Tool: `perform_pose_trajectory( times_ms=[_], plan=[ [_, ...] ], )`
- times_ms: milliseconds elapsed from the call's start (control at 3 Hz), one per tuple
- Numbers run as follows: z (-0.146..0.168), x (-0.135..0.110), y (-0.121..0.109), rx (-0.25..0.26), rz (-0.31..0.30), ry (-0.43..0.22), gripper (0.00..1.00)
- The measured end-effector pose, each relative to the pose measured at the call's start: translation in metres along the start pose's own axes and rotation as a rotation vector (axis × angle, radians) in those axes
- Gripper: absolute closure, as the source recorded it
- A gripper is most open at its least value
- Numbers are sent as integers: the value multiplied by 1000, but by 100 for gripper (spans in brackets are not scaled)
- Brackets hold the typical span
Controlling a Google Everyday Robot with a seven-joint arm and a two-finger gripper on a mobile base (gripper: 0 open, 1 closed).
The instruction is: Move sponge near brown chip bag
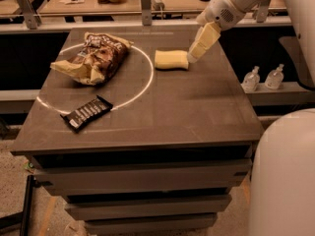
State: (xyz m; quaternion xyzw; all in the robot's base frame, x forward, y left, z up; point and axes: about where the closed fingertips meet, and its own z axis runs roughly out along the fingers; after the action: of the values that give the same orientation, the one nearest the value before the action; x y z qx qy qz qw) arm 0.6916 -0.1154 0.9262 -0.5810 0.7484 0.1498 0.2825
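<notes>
My gripper [193, 57] hangs just right of the sponge [171, 59]; it is open and empty. A strip of worktop [197, 112] separates sponge and brown chip bag [96, 58].
</notes>
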Motion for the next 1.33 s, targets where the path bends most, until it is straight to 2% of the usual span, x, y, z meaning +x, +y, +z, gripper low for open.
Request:
perform_pose_trajectory(
  times_ms=[333,667,1333],
  plan=[
    [13,20,-9,13,-6,18,0],
    [29,30,-18,3,-34,6,0],
    [69,34,-23,-49,-75,-13,0]
  ],
)
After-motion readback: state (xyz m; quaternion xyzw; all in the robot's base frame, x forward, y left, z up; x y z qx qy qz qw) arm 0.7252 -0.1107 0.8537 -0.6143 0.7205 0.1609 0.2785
